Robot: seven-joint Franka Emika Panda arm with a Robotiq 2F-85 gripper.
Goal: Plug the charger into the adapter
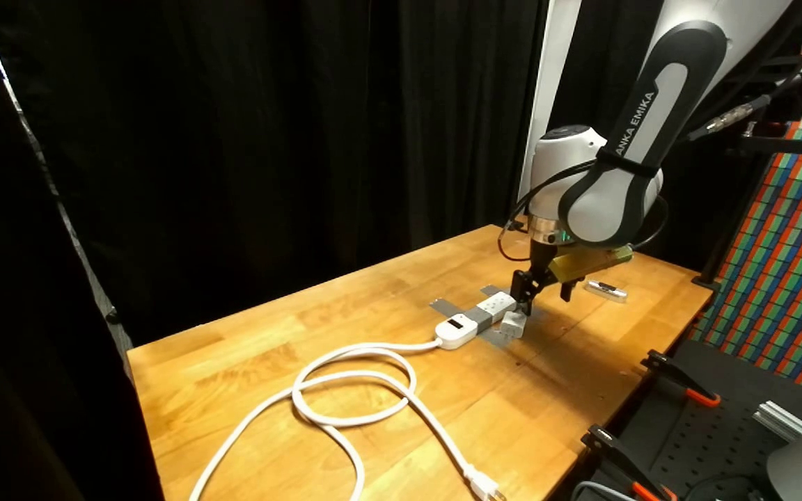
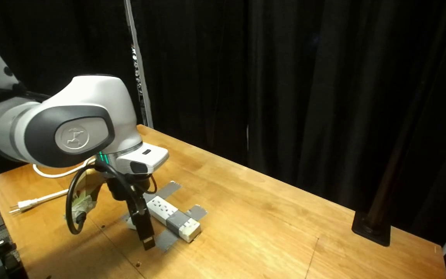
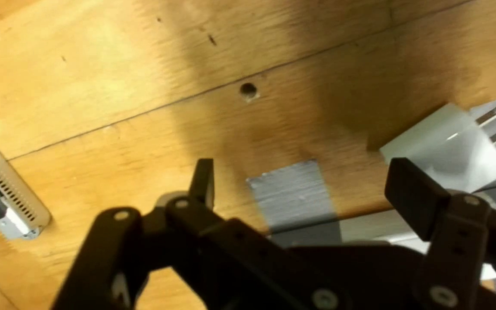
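Note:
The charger (image 1: 513,325) is a small white block lying on the table beside the adapter, partly over grey tape. In the wrist view the charger (image 3: 448,148) is at the right, its two metal prongs pointing right, away from the fingers. The adapter (image 1: 455,331) is a long white strip taped to the table; its sockets face up in an exterior view (image 2: 163,209). In the wrist view the gripper hides most of it. My gripper (image 3: 304,183) is open and empty, low over the table. Its right finger overlaps the charger's near edge in the wrist view; contact cannot be told.
The adapter's thick white cable (image 1: 356,421) loops over the table and ends in a plug (image 1: 482,485). A small flat white-and-dark object (image 3: 7,189) lies left of the gripper in the wrist view. Clamps (image 1: 679,379) grip the table edge. A black post base (image 2: 372,228) stands at a corner.

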